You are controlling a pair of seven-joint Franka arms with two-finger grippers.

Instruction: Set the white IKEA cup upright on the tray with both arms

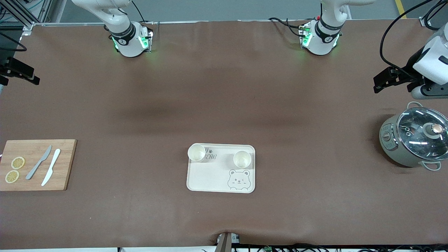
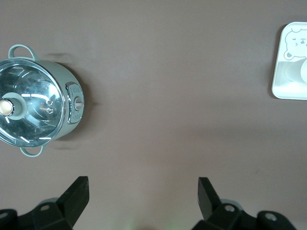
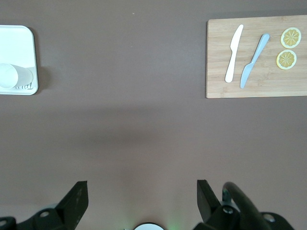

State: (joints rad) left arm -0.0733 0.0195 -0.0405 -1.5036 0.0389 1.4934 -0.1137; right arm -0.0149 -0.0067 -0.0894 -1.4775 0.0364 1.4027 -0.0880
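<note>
Both claws wide, well apart from tray (image 1: 210, 178), cups (image 1: 196, 152) upright.

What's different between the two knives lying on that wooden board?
The white knife is pale and looks plastic; the grey knife is darker with a metallic tint. The white knife lies nearer the tray's end of the cutting board, the grey knife closer to the lemon slices. Both lie flat, slanted the same way, side by side without touching.
</note>
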